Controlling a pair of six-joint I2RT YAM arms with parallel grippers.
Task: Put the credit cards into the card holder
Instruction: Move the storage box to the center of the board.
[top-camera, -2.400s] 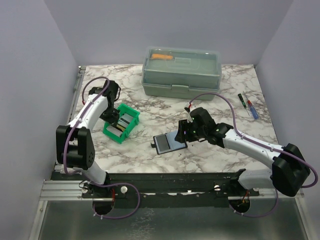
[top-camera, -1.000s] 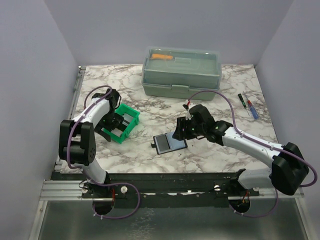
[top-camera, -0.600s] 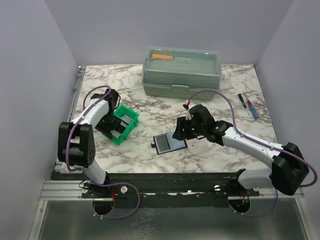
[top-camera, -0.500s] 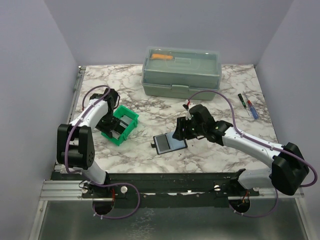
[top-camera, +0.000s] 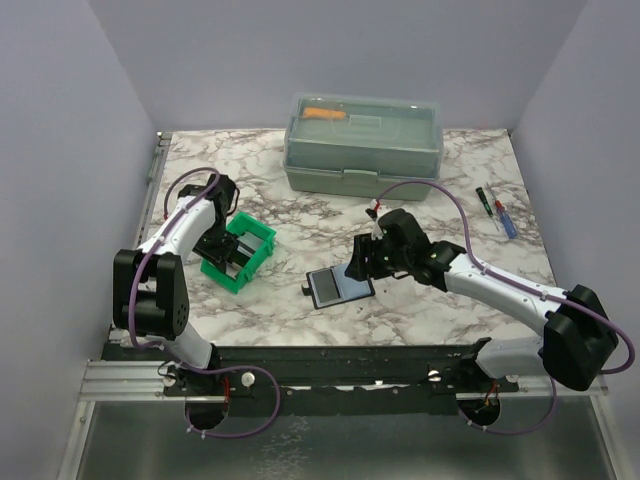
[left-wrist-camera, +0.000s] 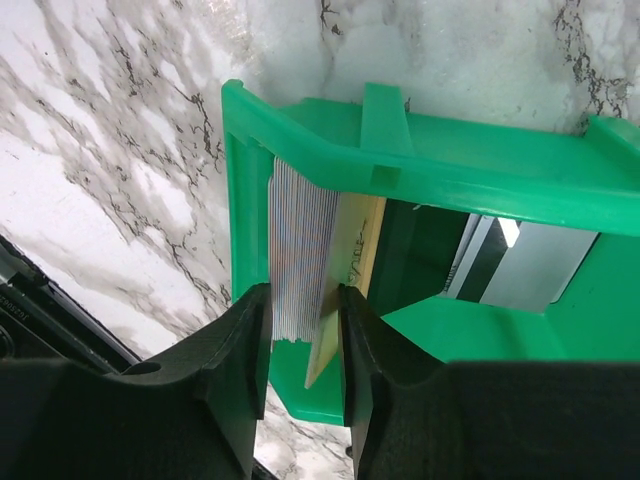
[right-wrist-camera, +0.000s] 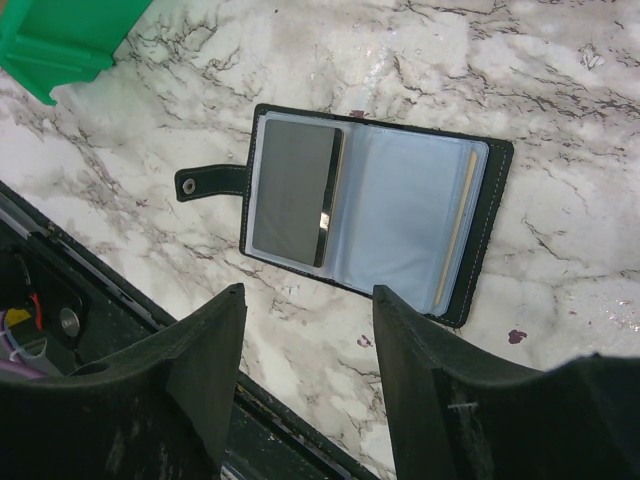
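The small green plastic bin (left-wrist-camera: 470, 165) sits at centre-left, the open black folding card holder (right-wrist-camera: 400, 220) lies centre-frame under the spread right gripper (right-wrist-camera: 308, 300), and the thin grey and yellowish credit cards (left-wrist-camera: 295, 230) stand edgewise in the bin, pointing lengthwise away from the left gripper (left-wrist-camera: 300, 300) that pinches them.

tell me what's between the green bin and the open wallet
Nothing but bare marble table between the green bin and the wallet, as the top view shows.
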